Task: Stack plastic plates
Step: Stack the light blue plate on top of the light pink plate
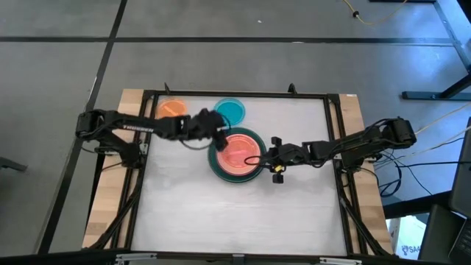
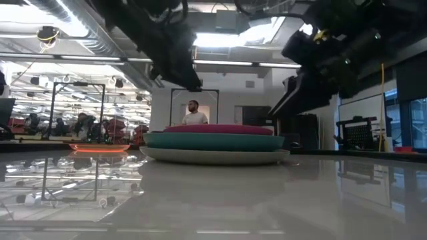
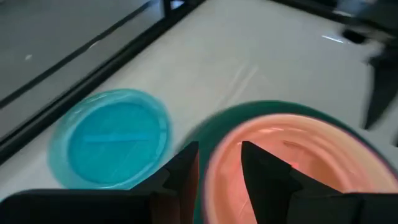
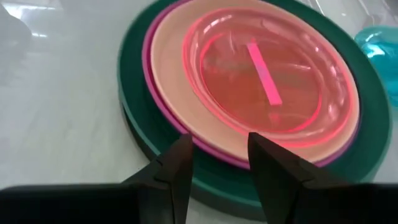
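Observation:
The plates stand in one stack mid-table: grey at the bottom, then teal-green, magenta, peach and translucent pink on top. A blue plate and an orange plate lie flat near the far edge. No black plate shows. My left gripper is open above the stack's far-left rim. My right gripper is open just above the stack's right rim.
A black frame rims the white tabletop, and wooden strips run along both sides. The near half of the table holds nothing. In the low view a person stands in the room far behind the stack.

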Robot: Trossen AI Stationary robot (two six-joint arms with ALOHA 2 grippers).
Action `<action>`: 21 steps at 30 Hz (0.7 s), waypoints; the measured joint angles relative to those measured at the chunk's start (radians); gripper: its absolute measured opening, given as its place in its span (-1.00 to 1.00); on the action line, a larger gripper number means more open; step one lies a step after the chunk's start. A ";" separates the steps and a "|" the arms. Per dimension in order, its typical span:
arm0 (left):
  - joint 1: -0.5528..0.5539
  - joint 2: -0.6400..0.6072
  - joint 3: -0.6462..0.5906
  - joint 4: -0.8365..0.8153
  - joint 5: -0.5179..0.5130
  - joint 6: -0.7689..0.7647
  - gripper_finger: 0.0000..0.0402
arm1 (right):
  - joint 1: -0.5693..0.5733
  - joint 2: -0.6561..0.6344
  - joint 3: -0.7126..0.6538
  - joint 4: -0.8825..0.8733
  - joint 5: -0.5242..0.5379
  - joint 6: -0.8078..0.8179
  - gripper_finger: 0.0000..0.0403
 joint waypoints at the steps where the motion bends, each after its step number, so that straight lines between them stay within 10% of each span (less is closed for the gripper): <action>1: 0.031 0.000 0.000 -0.003 0.017 0.000 -0.43 | 0.000 0.000 -0.009 0.008 0.001 0.000 -0.28; 21: 0.467 0.254 0.000 0.032 0.203 -0.025 -0.43 | 0.000 0.000 -0.039 0.007 0.001 0.000 -0.28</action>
